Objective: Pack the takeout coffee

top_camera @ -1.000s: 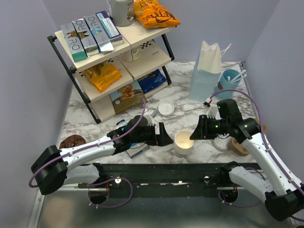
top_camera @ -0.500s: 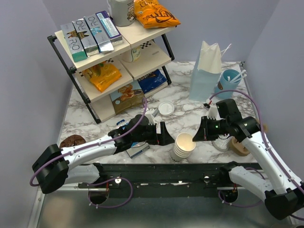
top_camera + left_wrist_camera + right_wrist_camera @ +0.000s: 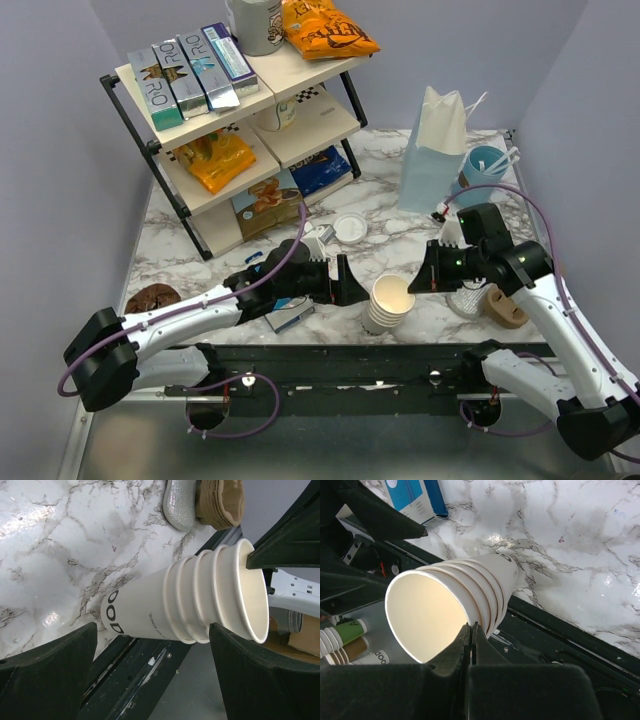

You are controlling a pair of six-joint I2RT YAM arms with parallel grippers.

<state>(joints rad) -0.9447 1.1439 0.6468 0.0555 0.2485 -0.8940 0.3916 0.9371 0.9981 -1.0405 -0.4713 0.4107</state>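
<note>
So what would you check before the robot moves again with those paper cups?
1. Right claw shut on the cup stack's top rim: ok.
2. Left claw open, one finger on either side of the stack: not ok, both are on its left.
3. Stack upright: not ok, it leans.
4. Stack's base fully on the table: cannot tell, it sits at the near edge.
5. Bag standing at the back: ok.

A tilted stack of cups (image 3: 388, 303) stands on the marble table (image 3: 390, 215) near a loose lid (image 3: 350, 228).
</note>
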